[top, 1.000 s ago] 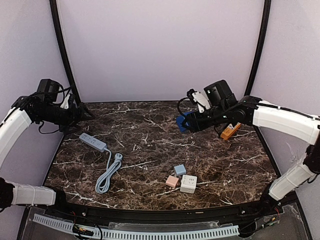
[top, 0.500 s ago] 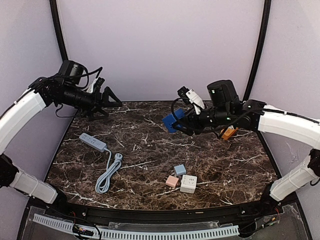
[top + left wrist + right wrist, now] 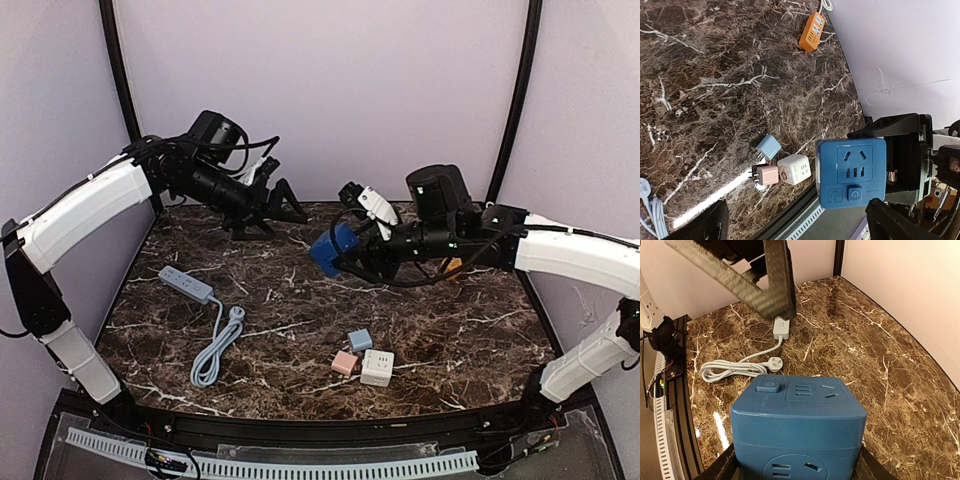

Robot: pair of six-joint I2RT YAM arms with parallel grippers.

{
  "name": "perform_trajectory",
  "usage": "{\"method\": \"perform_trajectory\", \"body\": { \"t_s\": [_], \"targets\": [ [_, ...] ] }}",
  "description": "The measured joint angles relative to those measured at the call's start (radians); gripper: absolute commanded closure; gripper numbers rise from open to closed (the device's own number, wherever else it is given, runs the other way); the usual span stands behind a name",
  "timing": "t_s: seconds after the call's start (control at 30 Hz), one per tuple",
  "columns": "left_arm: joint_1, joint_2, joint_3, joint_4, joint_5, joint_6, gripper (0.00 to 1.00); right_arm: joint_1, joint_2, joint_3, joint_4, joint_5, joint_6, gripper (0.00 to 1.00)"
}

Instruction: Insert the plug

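Right gripper: jaws partly closed, clamped on the blue cube socket, one finger on each side of it; the cube is held in the air above the rear middle of the table, touching nothing else. In the left wrist view the cube shows a face with one mains outlet, three small ports and a button. Left gripper: jaws spread wide, nothing between them, raised above the rear left of the table and pointing toward the held cube, well apart from it. On the table at the left lies a light-blue power strip; its cord is looped toward the near edge and the plug lies flat beside the loop, unconnected. Near the front middle is a white cube socket, with a pink adapter touching its left side and a small blue adapter just behind. An orange power strip lies at the rear right.
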Motion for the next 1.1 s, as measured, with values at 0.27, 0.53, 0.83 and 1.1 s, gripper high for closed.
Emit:
{"method": "perform_trajectory", "body": {
  "t_s": [0.27,0.53,0.83,1.1],
  "targets": [
    [-0.087,0.127,0.123,-0.040,0.012,0.029,0.02,0.023,0.000,0.000,0.015,-0.005,-0.032,0.63],
    [-0.098,0.147,0.145,-0.045,0.053,0.031,0.02,0.036,0.000,-0.004,0.014,0.008,-0.053,0.64],
    [-0.117,0.158,0.145,-0.045,0.101,0.031,0.04,0.041,0.003,-0.004,0.013,0.029,-0.069,0.65],
    [-0.134,0.164,0.145,-0.045,0.117,0.033,0.13,0.065,0.021,-0.004,0.012,0.060,-0.071,0.65]
  ]
}}
